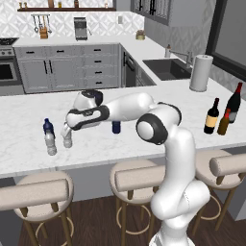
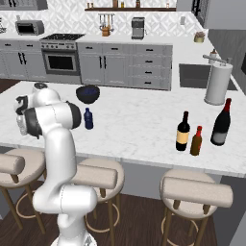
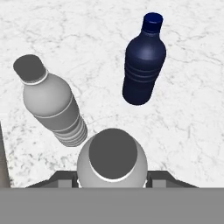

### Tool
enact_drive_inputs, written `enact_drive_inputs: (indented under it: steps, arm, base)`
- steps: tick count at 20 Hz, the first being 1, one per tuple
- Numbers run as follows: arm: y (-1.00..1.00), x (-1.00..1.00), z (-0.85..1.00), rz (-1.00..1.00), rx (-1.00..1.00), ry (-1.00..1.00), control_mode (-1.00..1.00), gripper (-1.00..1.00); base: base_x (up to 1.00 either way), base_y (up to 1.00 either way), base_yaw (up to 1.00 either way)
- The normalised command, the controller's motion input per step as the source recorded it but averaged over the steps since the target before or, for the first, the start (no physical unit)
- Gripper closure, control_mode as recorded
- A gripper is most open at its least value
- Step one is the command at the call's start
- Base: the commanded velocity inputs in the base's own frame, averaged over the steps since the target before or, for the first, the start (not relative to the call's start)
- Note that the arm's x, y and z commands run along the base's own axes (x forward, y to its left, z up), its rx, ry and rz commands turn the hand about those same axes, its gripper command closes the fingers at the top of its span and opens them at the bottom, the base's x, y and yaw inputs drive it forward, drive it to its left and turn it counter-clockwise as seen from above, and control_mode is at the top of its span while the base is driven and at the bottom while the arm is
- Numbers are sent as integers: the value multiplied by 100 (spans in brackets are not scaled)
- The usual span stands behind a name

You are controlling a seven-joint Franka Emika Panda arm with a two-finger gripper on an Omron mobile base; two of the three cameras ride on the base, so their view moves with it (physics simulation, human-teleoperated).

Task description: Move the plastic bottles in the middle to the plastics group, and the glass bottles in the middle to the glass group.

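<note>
Hand [image 3: 112,181]: clenched on the clear-greyish plastic bottle [image 3: 112,162], held upright between the fingers, long axis vertical, cap facing the camera. Held bottle [image 1: 67,138]: at the left end of the marble tabletop [image 1: 158,129], base on or just above the surface, cannot tell which. Plastics group: second clear-greyish bottle [image 3: 52,103], ribbed, smooth, round-shouldered, just beside the held one; dark blue bottle [image 3: 143,61], ribbed waist, blue cap, a little farther off; both upright. Judgement: held bottle near the group but still being carried, so the coming move is farther left, closer to the group, still gripped, keeping clear of the near grey neighbour. Remaining middle item, plastic: dark blue bottle [image 2: 88,118], small, upright, mid-tabletop, near the arm. In the glass group: tall dark wine bottle with black neck and tan label [image 2: 182,131], upright, well apart from the hand toward the right end. Also in the glass group: red-necked wine bottle [image 2: 221,122] and amber bottle [image 2: 196,141], both upright, close beside the black-necked bottle. Tabletop: white, grey-veined, glossy.
</note>
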Motion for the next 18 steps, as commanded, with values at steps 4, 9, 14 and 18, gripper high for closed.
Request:
enact_drive_inputs:
  steps: [4, 9, 14, 18]
  arm:
    - [1, 11, -3, 8, 1, 0, -100, 100]
    - [8, 0, 0, 5, 0, 0, -100, 100]
    - [31, 10, -3, 1, 0, 0, -100, 100]
    - [21, 24, -1, 0, 0, 0, -100, 100]
  base:
    - [0, 0, 0]
    - [0, 0, 0]
    - [0, 0, 0]
    - [0, 0, 0]
